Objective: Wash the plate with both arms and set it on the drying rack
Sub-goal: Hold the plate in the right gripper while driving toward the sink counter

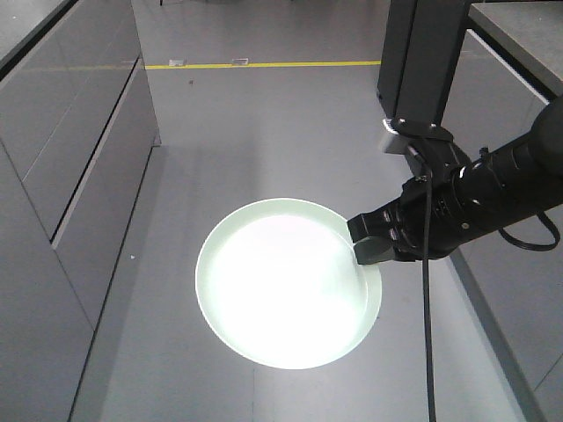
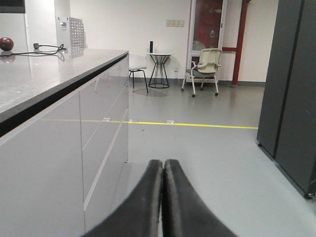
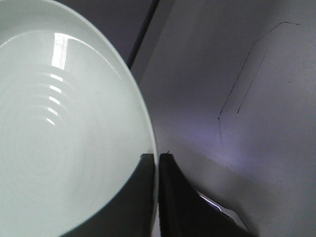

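Note:
The pale mint-green plate hangs tilted above the grey floor, glaring white under the light. My right gripper is shut on its right rim, one finger over the plate and one under it. In the right wrist view the plate fills the left side, its rim pinched between my right gripper fingers. My left gripper is shut with nothing in it, pointing out over the floor. The left arm does not show in the front view. The drying rack is out of view.
Grey cabinets line the left, under a dark-edged counter. A dark cabinet stands on the right. A yellow line crosses the floor. A chair and a wire side table stand at the far wall.

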`<state>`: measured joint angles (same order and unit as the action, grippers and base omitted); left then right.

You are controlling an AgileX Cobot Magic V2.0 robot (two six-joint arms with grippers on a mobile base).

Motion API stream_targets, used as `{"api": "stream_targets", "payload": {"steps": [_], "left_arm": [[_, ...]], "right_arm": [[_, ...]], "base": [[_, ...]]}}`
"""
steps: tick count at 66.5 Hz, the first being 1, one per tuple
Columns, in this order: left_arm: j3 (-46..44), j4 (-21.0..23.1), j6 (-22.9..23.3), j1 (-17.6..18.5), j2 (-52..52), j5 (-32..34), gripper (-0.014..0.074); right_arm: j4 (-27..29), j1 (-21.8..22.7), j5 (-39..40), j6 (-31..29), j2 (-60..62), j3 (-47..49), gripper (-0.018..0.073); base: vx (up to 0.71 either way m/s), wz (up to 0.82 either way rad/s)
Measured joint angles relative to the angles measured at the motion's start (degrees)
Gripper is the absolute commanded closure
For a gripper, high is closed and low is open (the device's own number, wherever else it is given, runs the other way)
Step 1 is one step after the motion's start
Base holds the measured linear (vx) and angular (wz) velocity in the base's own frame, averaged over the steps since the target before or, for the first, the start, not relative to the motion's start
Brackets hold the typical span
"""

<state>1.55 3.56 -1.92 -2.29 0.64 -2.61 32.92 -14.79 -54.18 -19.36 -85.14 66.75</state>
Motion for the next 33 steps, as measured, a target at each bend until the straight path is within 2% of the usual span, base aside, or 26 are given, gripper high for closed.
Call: {"api": "stream_targets", "payload": {"steps": [33], "left_arm": [[0.0,0.0,0.0,0.0,0.0,0.0,0.0603]], "right_arm": [[0.0,0.0,0.0,0.0,0.0,0.0,0.0561]], "base": [[0.27,-0.02]]}}
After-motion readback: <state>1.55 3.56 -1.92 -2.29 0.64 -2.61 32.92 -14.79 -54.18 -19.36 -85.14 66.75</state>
